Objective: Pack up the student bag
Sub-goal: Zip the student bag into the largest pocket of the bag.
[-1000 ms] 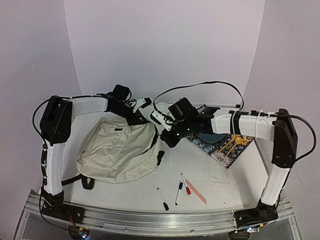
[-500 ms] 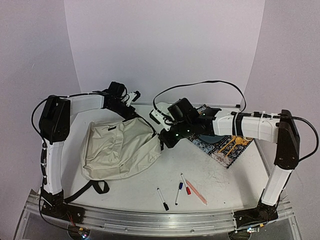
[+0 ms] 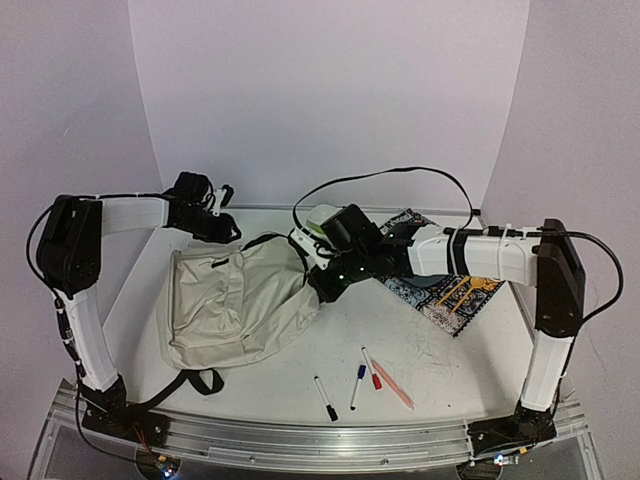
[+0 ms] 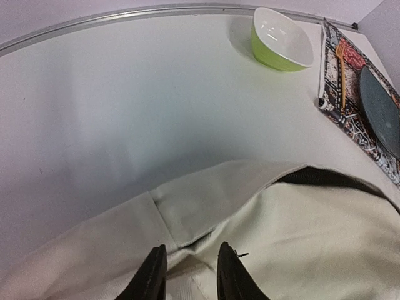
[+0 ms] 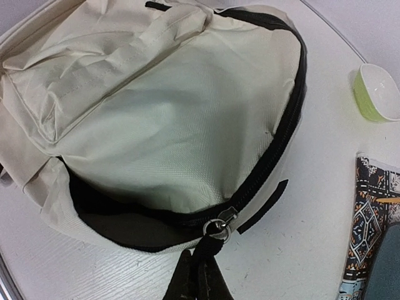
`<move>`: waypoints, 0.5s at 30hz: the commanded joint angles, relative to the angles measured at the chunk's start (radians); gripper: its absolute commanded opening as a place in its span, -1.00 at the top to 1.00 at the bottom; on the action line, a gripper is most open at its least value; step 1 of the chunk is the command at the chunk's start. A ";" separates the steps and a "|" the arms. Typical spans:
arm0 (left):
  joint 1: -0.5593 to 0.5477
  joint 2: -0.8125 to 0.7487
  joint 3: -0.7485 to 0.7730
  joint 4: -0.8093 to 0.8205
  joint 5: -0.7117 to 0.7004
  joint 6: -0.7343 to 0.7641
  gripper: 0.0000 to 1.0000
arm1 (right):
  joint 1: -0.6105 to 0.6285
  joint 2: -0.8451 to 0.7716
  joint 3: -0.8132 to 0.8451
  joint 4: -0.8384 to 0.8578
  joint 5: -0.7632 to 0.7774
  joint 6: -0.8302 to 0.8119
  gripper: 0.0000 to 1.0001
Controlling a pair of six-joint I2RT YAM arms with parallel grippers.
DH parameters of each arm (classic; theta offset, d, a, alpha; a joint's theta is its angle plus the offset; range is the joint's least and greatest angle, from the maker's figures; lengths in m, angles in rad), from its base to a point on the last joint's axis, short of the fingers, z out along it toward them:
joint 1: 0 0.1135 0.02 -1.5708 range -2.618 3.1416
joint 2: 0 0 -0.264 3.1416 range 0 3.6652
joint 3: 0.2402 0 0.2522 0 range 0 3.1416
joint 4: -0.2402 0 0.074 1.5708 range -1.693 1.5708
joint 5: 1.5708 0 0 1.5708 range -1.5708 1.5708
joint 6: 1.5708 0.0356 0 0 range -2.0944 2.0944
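I work over a white surface [image 3: 440, 350], matte, with fine grey scuffs toward its near right part. An aluminium rail [image 3: 320, 440] runs along its near edge, and a thin curved metal strip [image 4: 125, 15] borders its far edge. Behind that strip rises a pale backdrop [image 3: 330, 90], smooth and bowed like a shallow arch. The left wall [image 3: 60, 100] and the right wall [image 3: 590, 110] flank it, both plain with a lavender tint. The light around me is soft and even, and shadows on the white are faint with blurred edges.
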 commanded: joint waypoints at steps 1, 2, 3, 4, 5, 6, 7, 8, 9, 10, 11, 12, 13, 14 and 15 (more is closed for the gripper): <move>-0.026 -0.154 -0.084 0.122 0.073 -0.210 0.22 | 0.008 0.019 0.045 -0.022 0.006 -0.001 1.00; -0.038 -0.169 -0.104 0.141 0.092 -0.249 0.20 | 0.008 0.019 0.042 -0.021 0.006 0.000 1.00; -0.054 -0.179 -0.119 0.156 0.110 -0.284 0.16 | 0.008 0.019 0.038 -0.020 0.005 0.001 1.00; -0.076 -0.183 -0.126 0.163 0.117 -0.322 0.13 | 0.008 0.019 0.035 -0.020 0.004 0.002 1.00; -0.099 -0.183 -0.129 0.165 0.121 -0.354 0.11 | 0.008 0.020 0.033 -0.019 0.003 0.002 1.00; -0.119 -0.182 -0.130 0.168 0.121 -0.374 0.08 | 0.008 0.020 0.030 -0.016 0.004 0.003 1.00; -0.140 -0.179 -0.130 0.174 0.119 -0.396 0.05 | 0.008 0.020 0.027 -0.014 0.004 0.003 1.00; -0.160 -0.175 -0.133 0.187 0.114 -0.427 -0.01 | 0.008 0.020 0.025 -0.012 0.005 0.004 1.00; -0.176 -0.169 -0.136 0.202 0.111 -0.458 -0.10 | 0.008 0.020 0.023 -0.010 0.006 0.004 1.00; -0.186 -0.158 -0.136 0.214 0.114 -0.489 -0.16 | 0.008 0.019 0.021 -0.008 0.003 0.005 1.00; -0.192 -0.147 -0.132 0.224 0.116 -0.523 -0.21 | 0.008 0.017 0.018 -0.005 0.001 0.004 1.00; -0.197 -0.134 -0.124 0.232 0.123 -0.567 -0.22 | 0.007 0.016 0.017 -0.003 -0.001 0.005 1.00; -0.201 -0.114 -0.114 0.243 0.144 -0.588 -0.22 | 0.008 0.014 0.014 -0.002 -0.001 0.004 1.00; -0.206 -0.102 -0.102 0.244 0.157 -0.604 -0.22 | 0.008 0.012 0.011 -0.002 -0.001 0.005 1.00; -0.213 -0.092 -0.090 0.245 0.164 -0.617 -0.22 | 0.008 0.010 0.009 -0.002 -0.002 0.004 1.00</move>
